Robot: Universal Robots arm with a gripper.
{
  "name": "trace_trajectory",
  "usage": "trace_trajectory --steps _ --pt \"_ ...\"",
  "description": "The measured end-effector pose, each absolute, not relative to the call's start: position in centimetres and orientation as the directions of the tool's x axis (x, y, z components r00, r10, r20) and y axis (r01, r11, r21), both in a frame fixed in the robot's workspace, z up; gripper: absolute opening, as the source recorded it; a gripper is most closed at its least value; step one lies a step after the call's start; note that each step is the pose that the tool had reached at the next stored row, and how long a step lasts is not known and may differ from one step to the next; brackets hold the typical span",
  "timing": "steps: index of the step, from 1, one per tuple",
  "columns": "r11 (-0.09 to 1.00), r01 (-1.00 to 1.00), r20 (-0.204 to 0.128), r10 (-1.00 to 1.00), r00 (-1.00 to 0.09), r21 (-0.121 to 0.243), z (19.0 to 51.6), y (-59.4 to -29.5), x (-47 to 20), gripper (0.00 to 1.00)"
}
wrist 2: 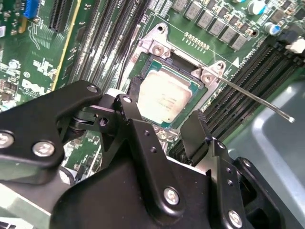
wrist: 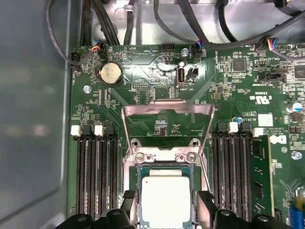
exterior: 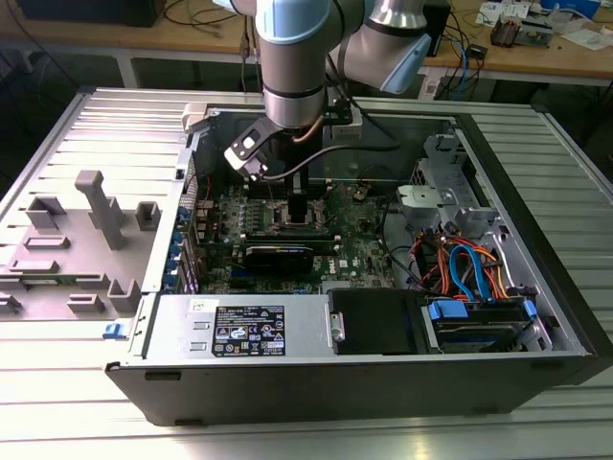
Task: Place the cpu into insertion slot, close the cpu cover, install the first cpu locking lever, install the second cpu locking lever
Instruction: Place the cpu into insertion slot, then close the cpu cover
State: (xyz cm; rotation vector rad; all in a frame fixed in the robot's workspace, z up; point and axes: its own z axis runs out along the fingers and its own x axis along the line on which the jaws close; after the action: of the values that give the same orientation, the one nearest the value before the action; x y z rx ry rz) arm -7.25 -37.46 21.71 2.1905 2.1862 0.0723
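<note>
Gripper: my gripper [wrist: 167, 195] hangs just above the open socket, its two black fingers [wrist: 206, 202] spread apart and grasping nothing; one finger stands on each side of the chip.
Cpu: the cpu [wrist: 167, 205] lies flat in the insertion slot [wrist 2: 177, 58], silvery top upward, between my fingers. Whether either finger touches its edge I cannot tell.
Cpu cover: the cpu cover [wrist: 143, 109] is swung open on its hinge, away from the slot, so that green board shows through its window.
Locking lever: in the second wrist view a thin metal locking lever [wrist 2: 257, 100] juts out from a corner of the slot, unlatched.
Memory slots: long black memory slots [wrist: 95, 176] run along both sides of the socket.
Circuit board: the green circuit board [wrist: 157, 81] carries a round coin cell [wrist: 110, 72] beyond the cover.
Case: the open computer case [exterior: 536, 182] lies on its side on a grey slatted table [exterior: 57, 125].
</note>
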Motion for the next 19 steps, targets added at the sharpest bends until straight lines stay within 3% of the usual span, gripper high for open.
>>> trace_trajectory --steps 1,7,8,10,19 --pt "-0.002 0.998 0.001 1.0 0.002 0.063 21.97 -37.47 -7.24 0.6" --pt "-0.002 0.999 0.0 1.0 0.002 0.05 22.66 -37.46 -7.16 0.23" --pt "-0.002 0.999 0.0 1.0 0.002 0.05 22.67 -37.46 -7.16 0.23" --pt "-0.002 0.999 0.0 1.0 0.002 0.05 22.68 -37.47 -7.16 0.11" --pt "-0.002 0.999 0.0 1.0 0.002 0.047 22.68 -37.46 -7.16 0.11"
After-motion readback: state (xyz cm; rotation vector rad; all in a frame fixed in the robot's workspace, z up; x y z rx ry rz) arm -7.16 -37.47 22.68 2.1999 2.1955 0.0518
